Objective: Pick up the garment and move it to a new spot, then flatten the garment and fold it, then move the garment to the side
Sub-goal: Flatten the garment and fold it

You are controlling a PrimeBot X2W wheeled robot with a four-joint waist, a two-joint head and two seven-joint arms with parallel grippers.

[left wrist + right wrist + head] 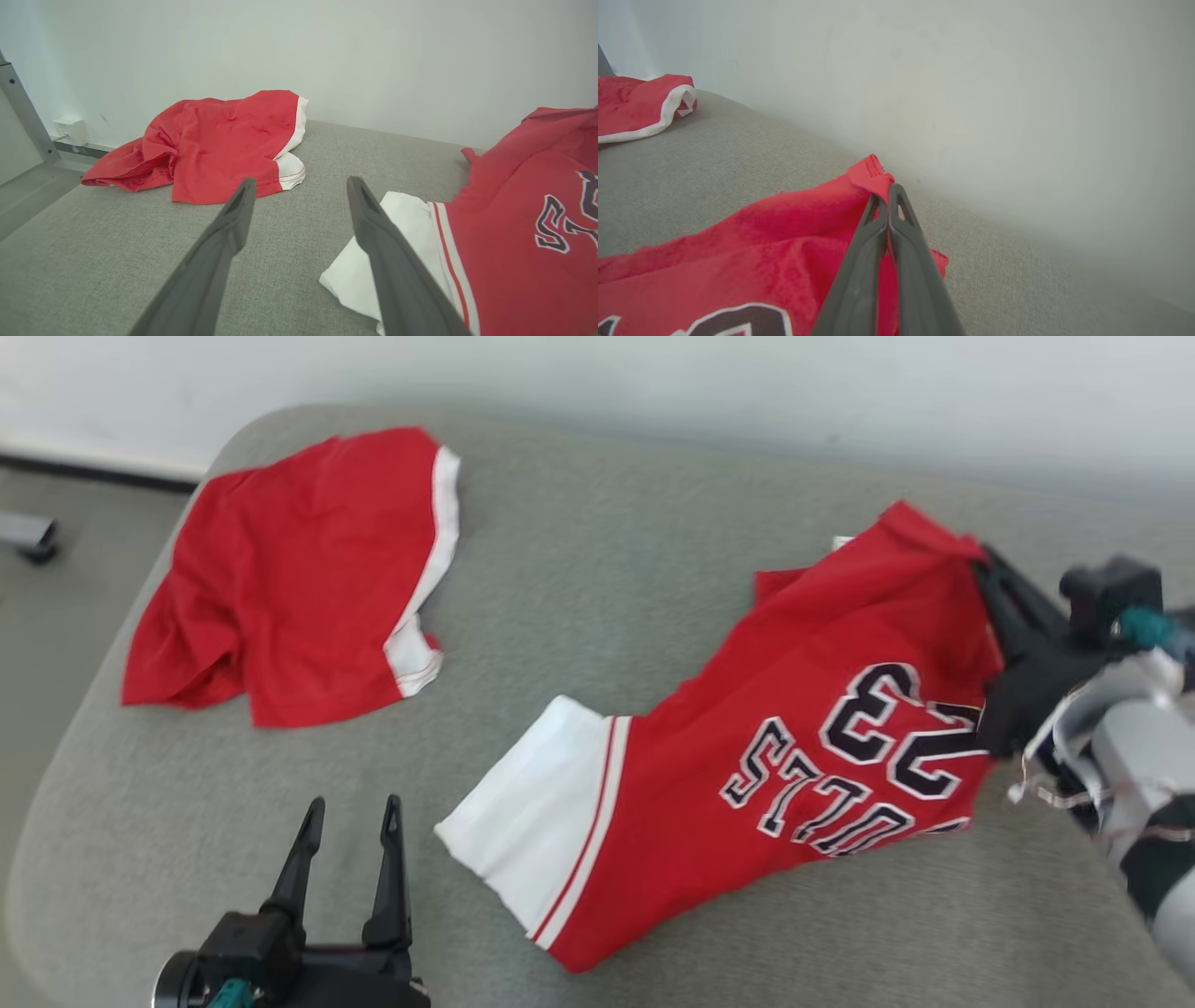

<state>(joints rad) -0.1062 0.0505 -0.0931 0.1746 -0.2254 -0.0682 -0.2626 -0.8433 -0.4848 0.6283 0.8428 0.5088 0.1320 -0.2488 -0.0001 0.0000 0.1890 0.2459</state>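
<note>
The jersey (794, 775) lies rumpled, well apart from the other red garment (289, 579), one edge pinched by the closed right gripper (980, 558), the left gripper (355, 803) open and empty; so thin a pinch may slip when lifted.

Red jersey (672, 840): one numeral and one word are legible, both in black characters with white outline and both upside down in the head view. The numeral "23" (896, 723) stands on the red panel. The lettering (817, 793) beside it reads "ULLS"; its first character is lost at a fold. In the left wrist view, the letter "S" (552, 224) is legible on the same panel. In the right wrist view, a black character (738, 322) at the bottom edge is too partial to read.
</note>
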